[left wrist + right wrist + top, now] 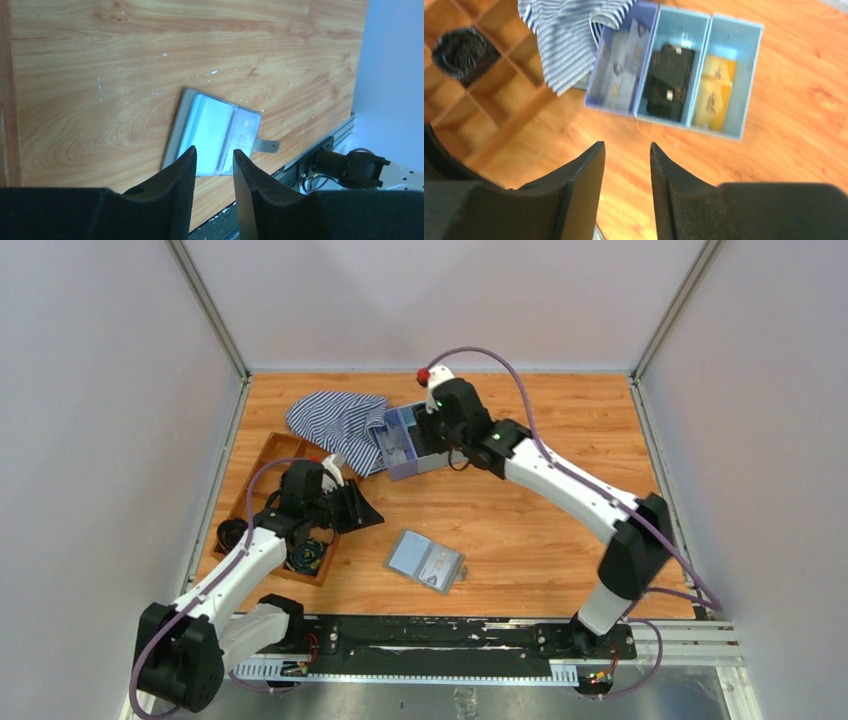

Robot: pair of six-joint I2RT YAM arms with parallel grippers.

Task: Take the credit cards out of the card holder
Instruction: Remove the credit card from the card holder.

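My left pincer (214, 151) is spread, with nothing between its fingers (186, 167). Just ahead of its tips the card holder (180, 125) lies open and flat on the surface (125, 60), not touched by either pincer. The credit cards (210, 127) sit in its pale pockets, one in each half, and its snap tab (266, 145) sticks out on the side away from the fold.

My right pincer (627, 146) is also spread and pinches nothing. It is well apart from the card holder. Ahead of and below it stands the blue tray (751, 60) with three compartments in a row. The one to the pincer's left holds pale flat pieces (619, 65), too blurred to read. The middle one holds a black flat item (669, 80), and the one to the right holds a yellow item (714, 92).

A striped cloth (566, 35) lies further left and drapes over the corner of the left compartment. Left of that is a wooden divided tray (499, 125). One of its cells holds a black coil (461, 47).
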